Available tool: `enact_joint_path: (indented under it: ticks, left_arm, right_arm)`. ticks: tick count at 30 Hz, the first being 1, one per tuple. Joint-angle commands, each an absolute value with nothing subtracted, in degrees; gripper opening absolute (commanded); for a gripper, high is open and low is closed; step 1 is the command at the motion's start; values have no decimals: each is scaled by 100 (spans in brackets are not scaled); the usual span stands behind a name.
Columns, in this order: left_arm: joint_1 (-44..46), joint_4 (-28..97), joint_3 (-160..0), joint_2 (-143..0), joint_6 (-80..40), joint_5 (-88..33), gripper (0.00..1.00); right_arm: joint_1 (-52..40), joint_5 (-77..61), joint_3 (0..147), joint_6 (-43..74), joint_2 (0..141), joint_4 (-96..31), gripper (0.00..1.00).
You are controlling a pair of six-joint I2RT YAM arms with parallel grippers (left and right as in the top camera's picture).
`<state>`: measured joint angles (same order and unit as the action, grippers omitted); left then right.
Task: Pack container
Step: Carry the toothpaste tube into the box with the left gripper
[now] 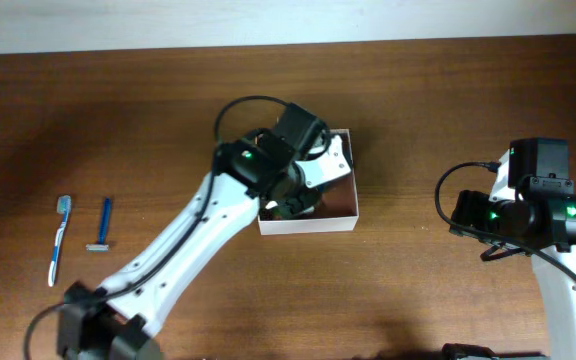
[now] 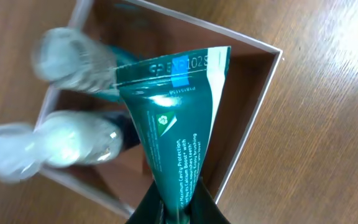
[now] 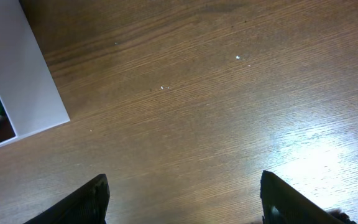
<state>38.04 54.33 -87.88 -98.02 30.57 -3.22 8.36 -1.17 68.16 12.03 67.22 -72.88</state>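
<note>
Overhead, the container (image 1: 308,223) sits near the middle of the table (image 1: 418,110). My left arm (image 1: 198,235) reaches across it, and its wrist hides most of the inside. My right arm (image 1: 528,215) waits well off to the right. A toothbrush (image 1: 60,240) and a razor (image 1: 101,225) lie side by side at the far left, well apart from the box.

From my left wrist, my left gripper (image 2: 173,210) is clamped on a green tube (image 2: 179,118). I hold it at the narrow end, with the flat crimp pointing away over the box floor. I cannot tell whether the crimp touches the floor. Two bottles with clear tops (image 2: 73,53) (image 2: 79,140), blurred, already stand along one wall inside.

From my right wrist I see bare wood and one white corner of the container at the left edge. My right gripper (image 3: 182,199) has its fingers (image 3: 95,196) spread wide with nothing between them.

I judge the tube soft, light and slick. A hard squeeze would buckle it, so the firmer narrow end is the right place to hold it. The container looks light with thin walls. A nudge would slide it on the wood or dent a side. If it needs steadying, I would pinch a wall near a corner.
</note>
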Motion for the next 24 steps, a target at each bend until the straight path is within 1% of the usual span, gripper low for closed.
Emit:
enact_joint_path:
  ticks: [1, 5, 8, 11, 13, 15, 17, 20, 22, 23, 24]
  left_arm:
    - [3874, 5247, -8779, -10154, 3310, -338, 0]
    - [3874, 5122, -8779, -10512, 3306, -325, 1]
    - [3874, 5120, -8779, -10610, 3306, -322, 8]
    - [3874, 5120, -8781, -10617, 3306, -325, 42]
    - [3874, 5122, -8781, -10617, 3306, -322, 47]
    - [3874, 5127, -8781, -10589, 3304, -305, 58]
    - [3874, 5146, -8790, -10479, 3223, -54, 60]
    - [3822, 5328, -8836, -9880, 2722, 753, 63]
    - [3684, 5413, -8836, -9478, 2449, 921, 65]
    - [3581, 5452, -8836, -9299, 2324, 928, 69]
    - [3393, 5492, -8833, -9059, 2141, 930, 87]
  right_arm:
    - [869, -152, 6803, 1245, 6689, -7293, 70]
    - [869, -152, 6803, 1245, 6689, -7319, 70]
    - [869, -152, 6803, 1243, 6689, -7325, 70]
    - [869, -152, 6803, 1243, 6689, -7325, 70]
    - [869, -150, 6803, 1243, 6689, -7325, 70]
    - [869, -150, 6803, 1243, 6689, -7328, 70]
    - [869, -150, 6803, 1243, 6689, -7328, 70]
    - [869, -150, 6803, 1223, 6689, -7330, 70]
    - [869, -150, 6803, 1223, 6689, -7328, 70]
    - [869, -150, 6803, 1223, 6689, -7328, 70]
    - [869, -150, 6803, 1223, 6689, -7325, 70]
